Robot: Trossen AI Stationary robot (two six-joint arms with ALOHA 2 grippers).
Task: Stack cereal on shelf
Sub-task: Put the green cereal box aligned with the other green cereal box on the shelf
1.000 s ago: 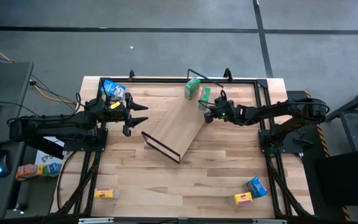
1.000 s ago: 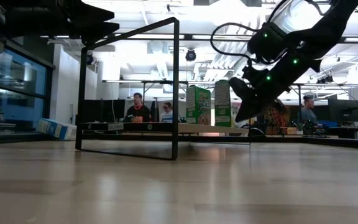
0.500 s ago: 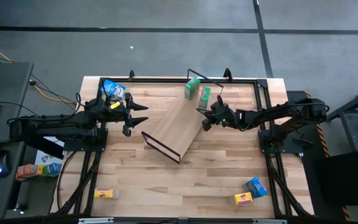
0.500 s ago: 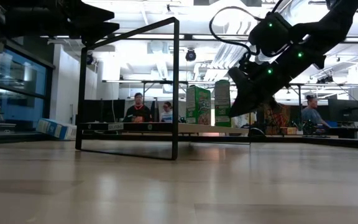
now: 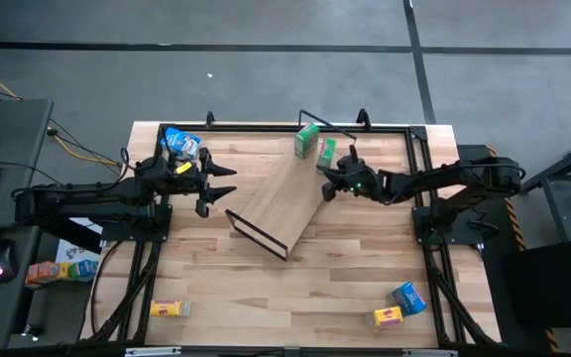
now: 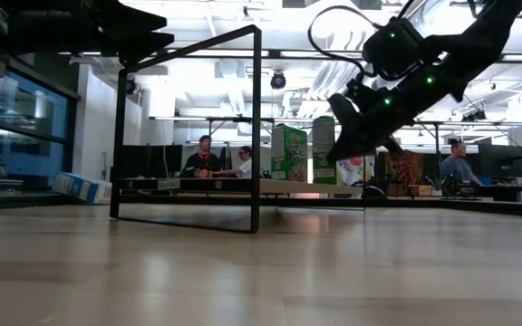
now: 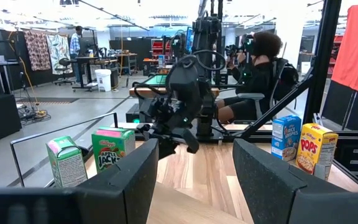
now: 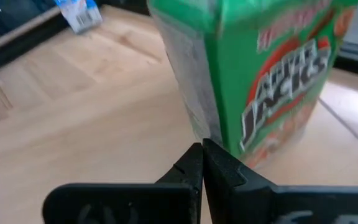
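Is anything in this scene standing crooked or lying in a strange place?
The shelf lies diagonally across the table, not square to its edges. Two green cereal boxes stand at its far end, while others lie scattered near the table's corners.

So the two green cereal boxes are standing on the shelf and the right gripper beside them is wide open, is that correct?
Not quite: the two green cereal boxes do stand on the shelf, and the right gripper is beside them, but its fingers are shut, not wide open. The right wrist view shows the two fingertips pressed together in front of the green box, with nothing between them.
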